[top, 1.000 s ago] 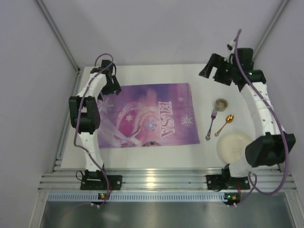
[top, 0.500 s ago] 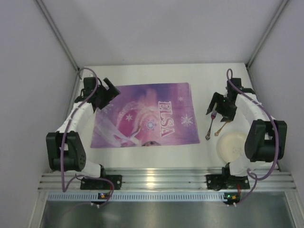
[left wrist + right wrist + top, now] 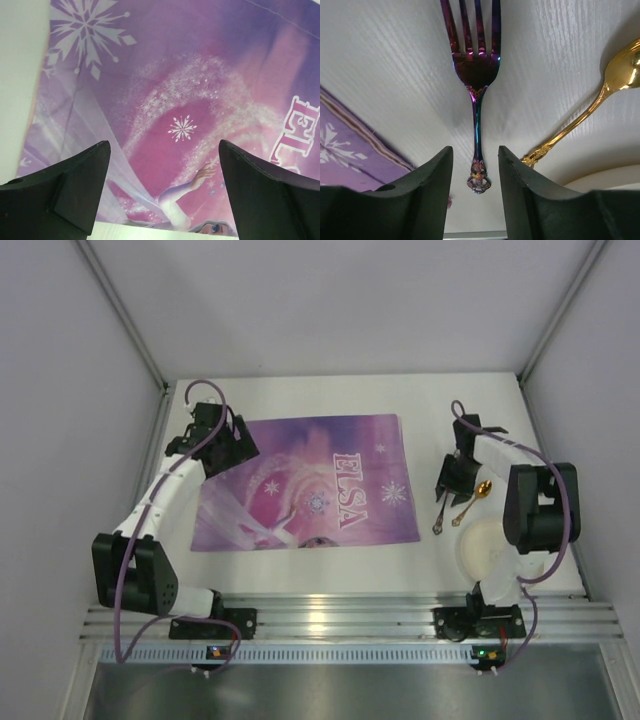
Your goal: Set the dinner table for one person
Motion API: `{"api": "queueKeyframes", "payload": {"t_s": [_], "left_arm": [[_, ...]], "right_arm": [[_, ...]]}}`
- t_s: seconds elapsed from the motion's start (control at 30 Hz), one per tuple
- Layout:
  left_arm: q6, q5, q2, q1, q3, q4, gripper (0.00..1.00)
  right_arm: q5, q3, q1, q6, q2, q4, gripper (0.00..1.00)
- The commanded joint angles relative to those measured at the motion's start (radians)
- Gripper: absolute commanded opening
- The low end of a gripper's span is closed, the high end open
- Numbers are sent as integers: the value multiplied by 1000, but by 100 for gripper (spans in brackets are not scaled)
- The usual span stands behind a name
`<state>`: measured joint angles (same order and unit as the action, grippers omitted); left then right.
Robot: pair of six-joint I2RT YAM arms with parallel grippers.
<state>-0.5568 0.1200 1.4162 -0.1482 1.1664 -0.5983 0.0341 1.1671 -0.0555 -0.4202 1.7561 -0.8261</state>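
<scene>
The dinner table (image 3: 300,390) is a white top with a purple ELSA placemat (image 3: 310,485) in its middle. Right of the mat lie an iridescent fork (image 3: 441,520), a gold spoon (image 3: 472,502) and a cream plate (image 3: 492,548). My right gripper (image 3: 447,480) is low over the fork. In the right wrist view its jaws (image 3: 475,150) straddle the end of the fork handle (image 3: 478,115) with a small gap on each side, touching nothing. My left gripper (image 3: 222,445) hangs wide open over the mat's far left part (image 3: 180,100), holding nothing.
The gold spoon (image 3: 600,100) lies just right of the right finger, with the plate rim (image 3: 610,180) beyond it. The placemat edge (image 3: 345,150) runs close on the left. Aluminium rails (image 3: 330,620) border the near edge. Grey walls enclose the table on three sides.
The right arm swung down from the back right onto the fork, and its jaws narrowed around the handle. The left arm folded and its gripper rose over the placemat, still open.
</scene>
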Motion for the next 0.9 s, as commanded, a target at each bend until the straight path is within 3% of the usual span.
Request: {"api": "queueKeyframes", "payload": {"t_s": [0.0, 0.3, 0.53, 0.87], "left_arm": [[52, 61, -54, -14, 24, -70, 94], [81, 92, -85, -45, 21, -143, 92], [93, 101, -77, -91, 48, -173, 91], [94, 164, 13, -346, 196, -167, 91]], "right_arm": [[-69, 49, -6, -8, 25, 30, 42], [-94, 69, -3, -8, 109, 74, 29], [-71, 54, -3, -6, 145, 104, 0], [49, 89, -101, -66, -128, 7, 0]]}}
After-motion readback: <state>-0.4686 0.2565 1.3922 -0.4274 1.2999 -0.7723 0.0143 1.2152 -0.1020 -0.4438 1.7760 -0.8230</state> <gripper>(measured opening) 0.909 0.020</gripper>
